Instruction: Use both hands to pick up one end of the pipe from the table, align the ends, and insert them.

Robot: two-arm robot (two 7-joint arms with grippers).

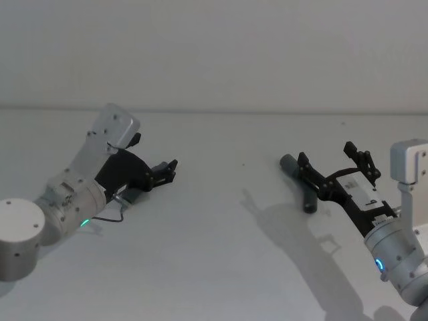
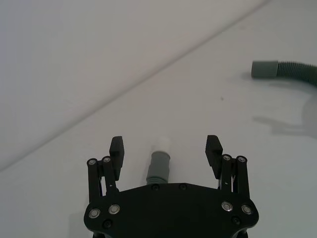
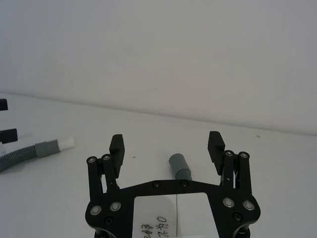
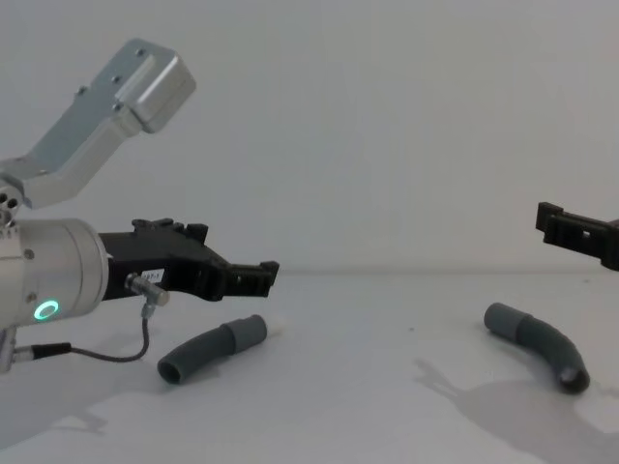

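Beneath the left gripper [image 1: 167,172], whose jaws stood wide apart and empty, the plug-tipped pipe piece [image 4: 213,350] lay on the table [image 1: 214,254], its whitish tip [image 2: 161,144] showing between the jaws. Farther across, the right gripper [image 1: 326,155] hovered, likewise spread and empty, above the socket piece [image 4: 537,340].

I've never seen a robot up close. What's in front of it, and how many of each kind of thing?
Grey hose pieces: 2, the plug-tipped piece and the socket-cuffed piece, lying apart
Black tools: 2, the left tool and the right tool, both open
White table: 1
Total: 5
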